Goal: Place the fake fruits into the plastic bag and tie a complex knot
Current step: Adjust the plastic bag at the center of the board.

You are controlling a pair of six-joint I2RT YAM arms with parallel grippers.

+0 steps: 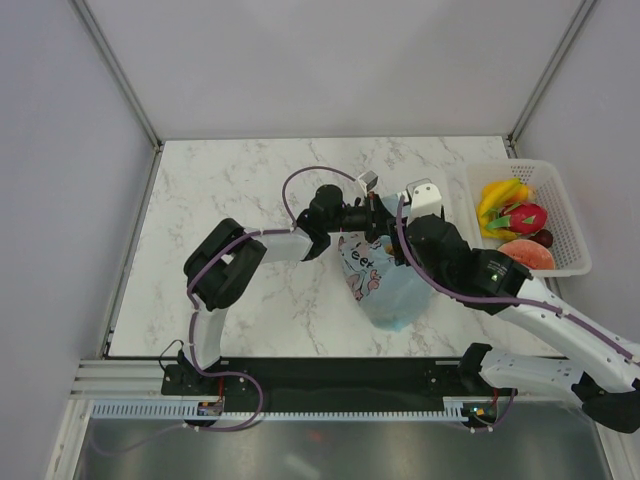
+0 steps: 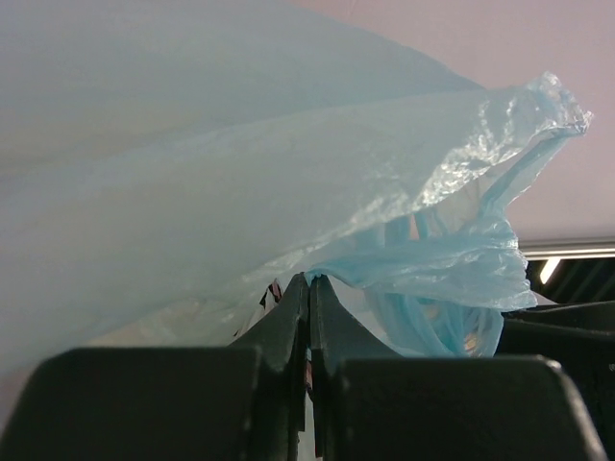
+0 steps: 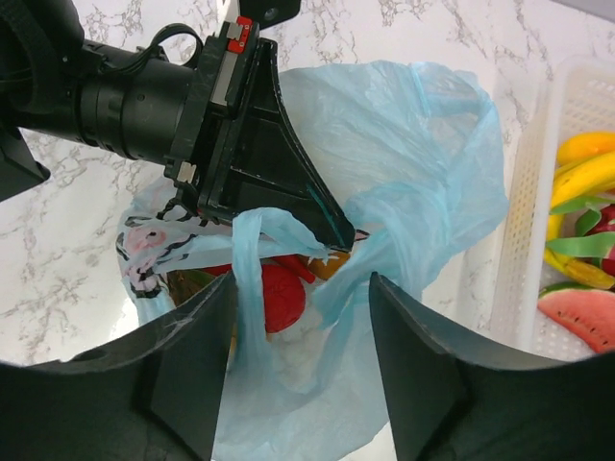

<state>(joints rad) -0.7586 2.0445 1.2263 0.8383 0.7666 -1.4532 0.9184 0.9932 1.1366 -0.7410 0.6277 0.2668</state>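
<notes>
The light-blue plastic bag [image 1: 388,285] stands at the table's middle, its white doodle panel facing left. My left gripper [image 1: 374,213] is shut on the bag's rim film [image 2: 322,277] and holds the mouth up; it also shows in the right wrist view [image 3: 338,230]. My right gripper [image 3: 300,283] is open just above the bag's mouth, with a handle loop [image 3: 245,288] between its fingers, untouched. A red fruit [image 3: 285,296] and an orange piece [image 3: 332,261] lie inside the bag. Yellow bananas [image 1: 500,195], a pink-red dragon fruit [image 1: 523,217], a red slice [image 1: 528,254] and a dark ball [image 1: 543,238] lie in the basket.
The white mesh basket [image 1: 565,215] stands at the table's right edge, close to the bag and to my right arm; it also shows in the right wrist view [image 3: 524,221]. The marble table [image 1: 230,190] is walled by grey panels at the left, back and right.
</notes>
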